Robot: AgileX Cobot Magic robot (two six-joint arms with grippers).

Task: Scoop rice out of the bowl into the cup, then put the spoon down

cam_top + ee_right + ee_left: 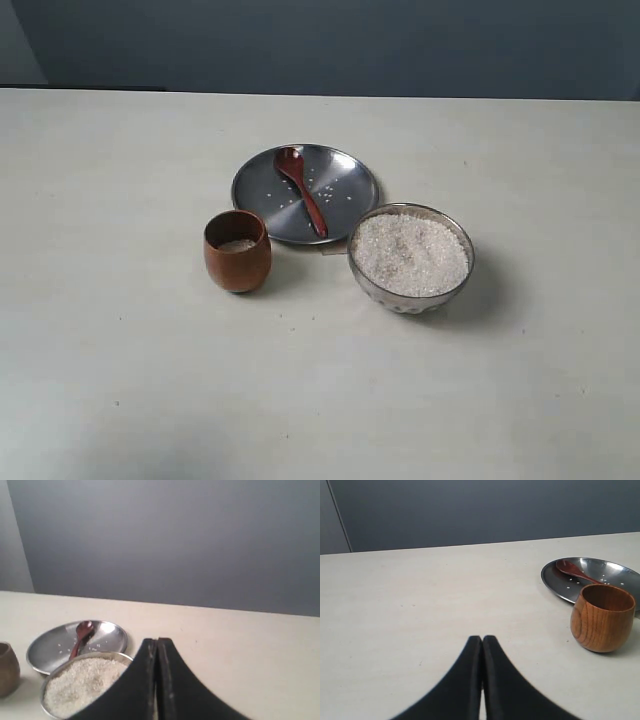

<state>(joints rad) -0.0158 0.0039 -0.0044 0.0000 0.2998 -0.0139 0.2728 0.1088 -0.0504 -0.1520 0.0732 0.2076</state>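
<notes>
The clear glass bowl [411, 259] stands right of centre, heaped with white rice [410, 252]. To its left is the reddish-brown wooden cup [238, 250], with a little rice at its bottom. The dark wooden spoon [301, 190] lies on the steel plate [262, 185] behind them, head towards the back. No gripper shows in the exterior view. My left gripper [482, 639] is shut and empty, away from the cup [602, 617]. My right gripper [157, 641] is shut and empty, away from the bowl [80, 685].
Several loose rice grains lie scattered on the steel plate [615, 570] around the spoon [576, 570]. A pale tabletop [120, 330] spreads around the three items, and a dark blue-grey wall [330, 45] rises behind its far edge.
</notes>
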